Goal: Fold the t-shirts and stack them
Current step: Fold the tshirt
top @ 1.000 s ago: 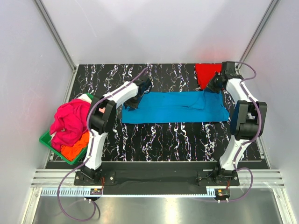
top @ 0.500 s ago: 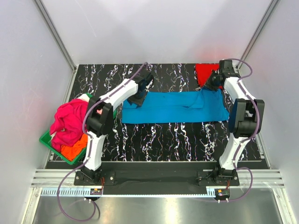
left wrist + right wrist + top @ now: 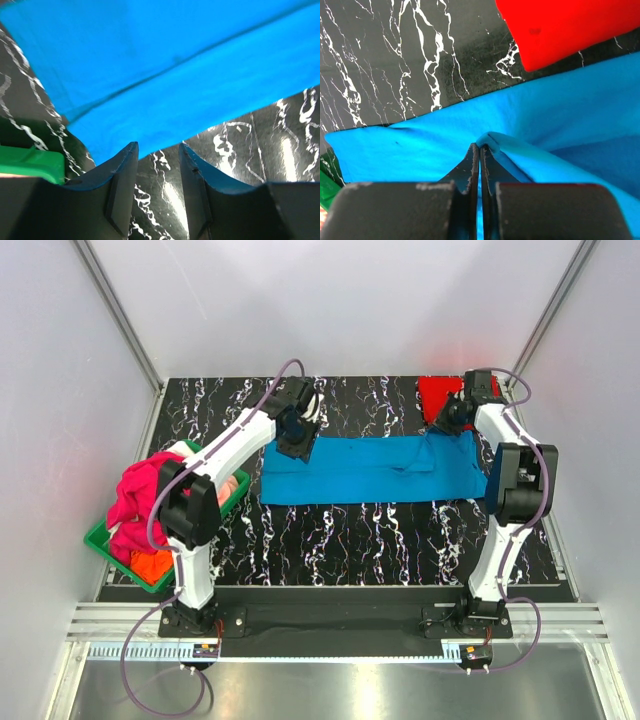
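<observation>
Bright, even overhead light. In the left wrist view, glare marks the glossy black marbled tabletop [image 3: 250, 150]; the bright blue cloth t-shirt [image 3: 165, 60] looks soft.

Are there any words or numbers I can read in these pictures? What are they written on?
No words, numbers or logos can be read anywhere.
blue t-shirt: plain, no print.
red t-shirt: plain, no print.
green basket: no label showing.
small boards by the arm bases: too small to read.
</observation>
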Robot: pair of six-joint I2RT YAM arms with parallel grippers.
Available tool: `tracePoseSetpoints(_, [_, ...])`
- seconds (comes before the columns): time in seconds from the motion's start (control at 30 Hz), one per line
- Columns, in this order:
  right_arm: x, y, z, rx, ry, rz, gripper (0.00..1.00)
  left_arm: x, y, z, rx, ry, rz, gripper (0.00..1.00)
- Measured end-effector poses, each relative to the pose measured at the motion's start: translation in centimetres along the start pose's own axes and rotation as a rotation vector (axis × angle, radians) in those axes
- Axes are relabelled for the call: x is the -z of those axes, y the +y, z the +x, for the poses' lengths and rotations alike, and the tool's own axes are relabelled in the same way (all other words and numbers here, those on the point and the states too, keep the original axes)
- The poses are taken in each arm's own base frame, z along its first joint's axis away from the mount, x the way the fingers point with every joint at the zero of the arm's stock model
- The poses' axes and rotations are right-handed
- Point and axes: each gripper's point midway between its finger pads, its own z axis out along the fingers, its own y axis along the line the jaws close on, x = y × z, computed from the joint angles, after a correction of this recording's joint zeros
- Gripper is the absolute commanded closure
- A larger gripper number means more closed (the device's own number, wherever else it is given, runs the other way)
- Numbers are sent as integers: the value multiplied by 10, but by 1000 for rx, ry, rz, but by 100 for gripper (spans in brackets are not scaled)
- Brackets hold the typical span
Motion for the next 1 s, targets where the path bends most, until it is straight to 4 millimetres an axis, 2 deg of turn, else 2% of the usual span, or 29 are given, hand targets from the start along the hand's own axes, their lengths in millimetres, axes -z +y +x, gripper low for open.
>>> tracePoseSetpoints(0.17, [-7, 3, -1, 13, 15, -27, 99, -11, -1, 23, 8, 67, 24, 55])
tracePoseSetpoints(0.3, [-9, 7, -2, 25, 17, -46, 96, -8, -3, 29, 9, 65, 44, 53])
tracePoseSetpoints(0.4, [-10, 7, -1, 30, 20, -49, 89, -4, -5, 28, 9, 46, 55, 53])
tracePoseSetpoints(0.53, [-10, 6, -2, 31, 20, -48, 68, -7, -9, 30, 13, 40, 78, 52])
tracePoseSetpoints(0.63, [-6, 4, 1, 17, 38, -27, 65, -13, -13, 34, 31, 46, 111, 52])
tracePoseSetpoints(0.73, [6, 1, -2, -6, 45, 36, 65, -22, -12, 35, 65, 47, 124, 52])
tracePoseSetpoints(0.87, [37, -10, 0, -56, 35, 148, 74, -47, 1, 35, 104, 64, 98, 53])
tracePoseSetpoints(1.0, [71, -34, 29, -114, 49, 240, 80, -75, 13, 50, 132, 130, 66, 53])
